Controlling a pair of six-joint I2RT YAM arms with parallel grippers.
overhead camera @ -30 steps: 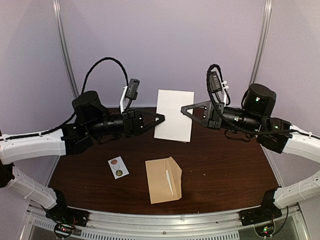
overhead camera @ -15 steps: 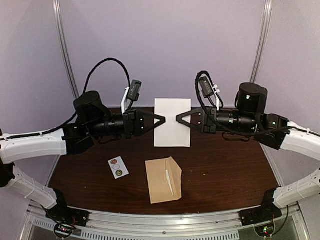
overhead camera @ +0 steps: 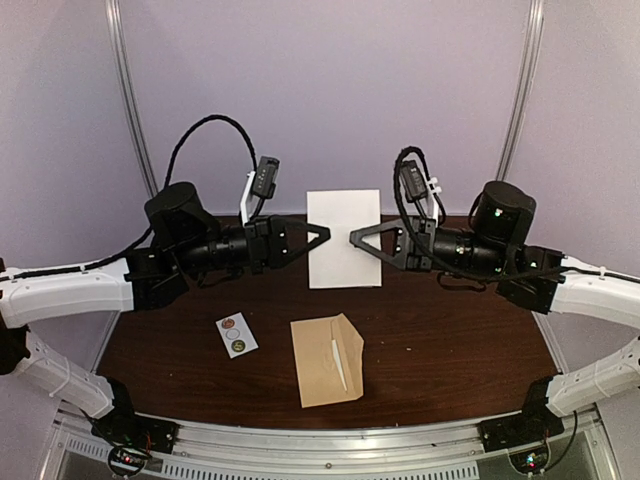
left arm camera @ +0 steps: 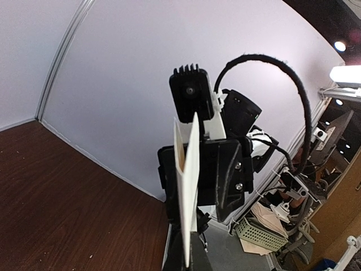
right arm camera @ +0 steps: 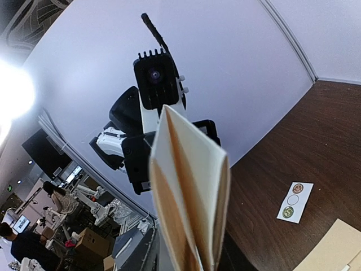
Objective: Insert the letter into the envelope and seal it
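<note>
Starting at nine o'clock in the top view, what is the left arm doing?

Its left pincer (overhead camera: pixel 325 236) reaches toward three o'clock, raised above the counter (overhead camera: pixel 450 340). It is clamped on the nine o'clock edge of the letter (overhead camera: pixel 345 215), a white sheet held upright in the air. From the left wrist the sheet shows edge-on, a narrow fold rising from between the fingers.

And down on the counter?

A small white sticker card (overhead camera: pixel 237 335) with round dots lies at about seven o'clock of the letter. At three o'clock of the card, near it but not touching, the envelope (overhead camera: pixel 320 365) lies flat. That puts it at six o'clock of the letter, close to the counter's near edge. Its pointed flap lies open toward three o'clock, with a thin pale strip near the crease. It is well apart from both pincers.

Then the right side?

The right pincer (overhead camera: pixel 353 238) points toward nine o'clock, its tips in front of the letter's middle and just beside the left pincer's tips. From the right wrist the folded sheet rises close to the camera, spread in a narrow V. The fingers barely show there, but this pincer is still partly open, not yet clamped on the paper.

So the letter is outside the envelope?

Yes, it is up in the air at twelve o'clock of the envelope.
</note>
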